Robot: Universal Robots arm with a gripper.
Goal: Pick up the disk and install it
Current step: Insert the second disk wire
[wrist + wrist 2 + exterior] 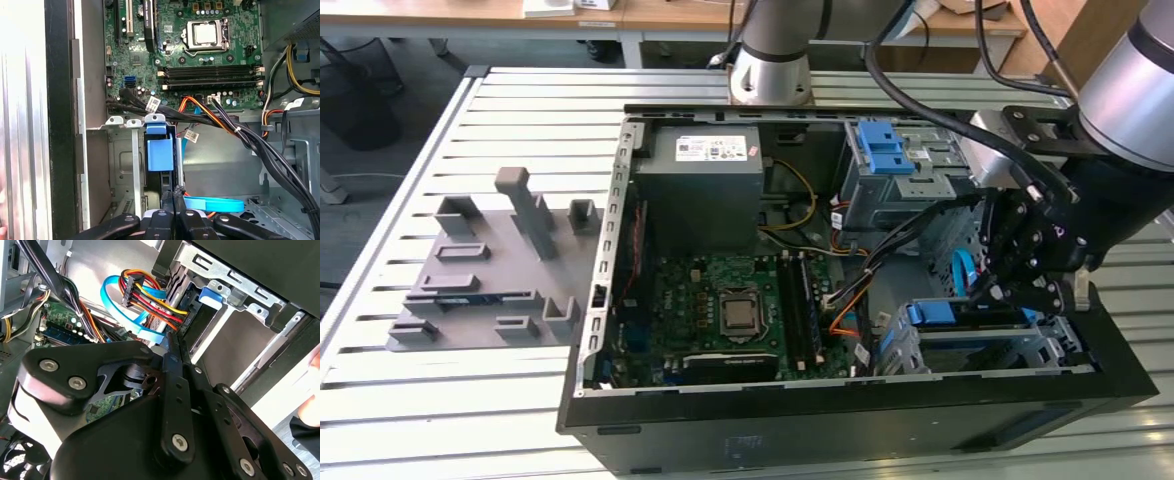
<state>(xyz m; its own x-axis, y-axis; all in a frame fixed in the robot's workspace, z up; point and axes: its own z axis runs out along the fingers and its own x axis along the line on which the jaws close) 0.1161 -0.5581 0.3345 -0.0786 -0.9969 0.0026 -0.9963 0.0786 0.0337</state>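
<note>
- Slatted white metal table (507, 110) carries an open black computer case (720, 440) and a grey plastic fixture (487, 265).
- Black gripper (173, 194), fingers pressed together and empty, hangs above the blue-railed silver disk (161, 155) seated in its metal bay.
- Black cable bundles (240, 135) crowd alongside.
- Second wrist view shows a light-blue ribbon cable (115, 305).

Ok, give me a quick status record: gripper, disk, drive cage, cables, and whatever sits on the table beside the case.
gripper: gripper shut, fingertips together, close to the disk's blue end
disk: silver hard drive with blue plastic rails, standing in the metal drive cage; seating depth unclear
cables: flat light-blue cable beside the cage
table: grey plastic fixture on the exterior view's left of the open black computer case
</note>
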